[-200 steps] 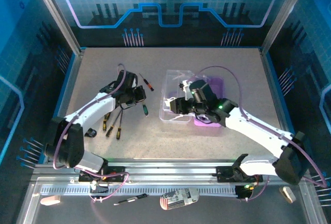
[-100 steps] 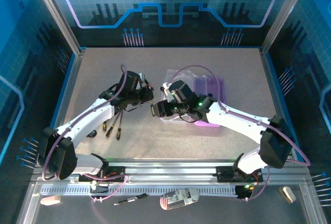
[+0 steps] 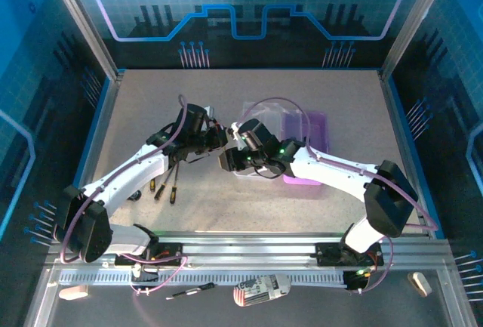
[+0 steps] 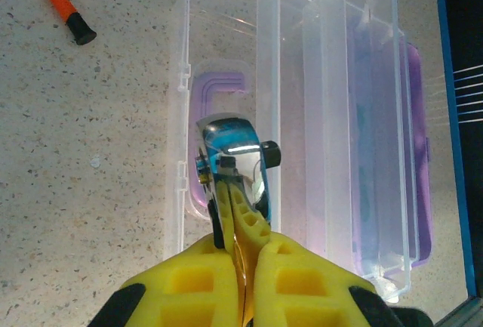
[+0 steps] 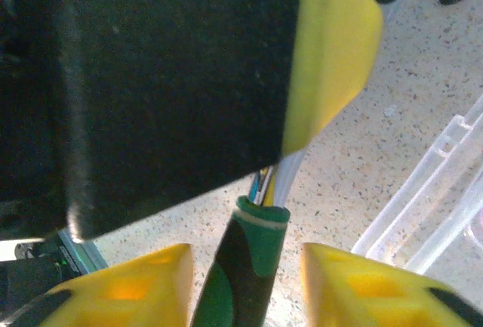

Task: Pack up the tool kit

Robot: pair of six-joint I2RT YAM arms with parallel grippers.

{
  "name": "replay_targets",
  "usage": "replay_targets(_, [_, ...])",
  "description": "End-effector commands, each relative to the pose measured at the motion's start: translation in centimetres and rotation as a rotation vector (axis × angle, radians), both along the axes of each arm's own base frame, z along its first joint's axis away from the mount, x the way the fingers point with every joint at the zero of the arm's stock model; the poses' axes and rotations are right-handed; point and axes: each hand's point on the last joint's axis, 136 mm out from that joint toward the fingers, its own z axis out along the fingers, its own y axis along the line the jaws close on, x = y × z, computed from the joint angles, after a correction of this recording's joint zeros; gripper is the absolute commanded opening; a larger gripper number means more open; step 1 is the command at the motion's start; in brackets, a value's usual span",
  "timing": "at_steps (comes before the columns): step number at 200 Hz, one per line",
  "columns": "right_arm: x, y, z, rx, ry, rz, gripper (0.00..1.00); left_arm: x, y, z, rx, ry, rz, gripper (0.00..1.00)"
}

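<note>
The tool kit [image 3: 306, 127] lies open right of centre, purple base beside its clear lid [image 4: 332, 115]. My left gripper [image 3: 216, 140] [image 4: 240, 214] is shut on the thin metal shaft of a green-and-black-handled screwdriver [image 5: 253, 244], just left of the box. My right gripper [image 3: 229, 159] [image 5: 245, 266] meets it there. Its yellow fingers stand open on either side of the green handle, with a gap on each side. The left gripper's black body and a yellow fingertip [image 5: 332, 47] loom over the handle in the right wrist view.
Several black-and-yellow-handled screwdrivers [image 3: 162, 183] lie on the table under the left arm. An orange handle [image 4: 60, 2] rests left of the lid. A small black piece [image 3: 134, 193] sits near the left arm's base. Blue walls enclose the table.
My right arm swung left from over the box to the left gripper, its fingers now straddling the green handle. My left gripper moved right, toward the box, still shut.
</note>
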Motion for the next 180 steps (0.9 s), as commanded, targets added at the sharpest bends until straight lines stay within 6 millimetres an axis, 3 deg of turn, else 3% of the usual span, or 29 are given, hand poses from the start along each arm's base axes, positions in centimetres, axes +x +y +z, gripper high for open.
replay_targets(1, [0.08, 1.23, 1.45, 0.049, -0.015, 0.007, 0.3, 0.64, -0.87, 3.85, -0.068, -0.093, -0.01, 0.0])
replay_targets(94, [0.09, 0.95, 1.59, 0.049, -0.017, -0.005, 0.17, 0.79, -0.74, 4.07, -0.066, -0.106, -0.003, 0.04])
replay_targets(180, [-0.2, 0.66, 2.17, 0.059, -0.028, -0.005, 0.14, 1.07, -0.95, 4.47, -0.086, -0.124, -0.001, 0.27])
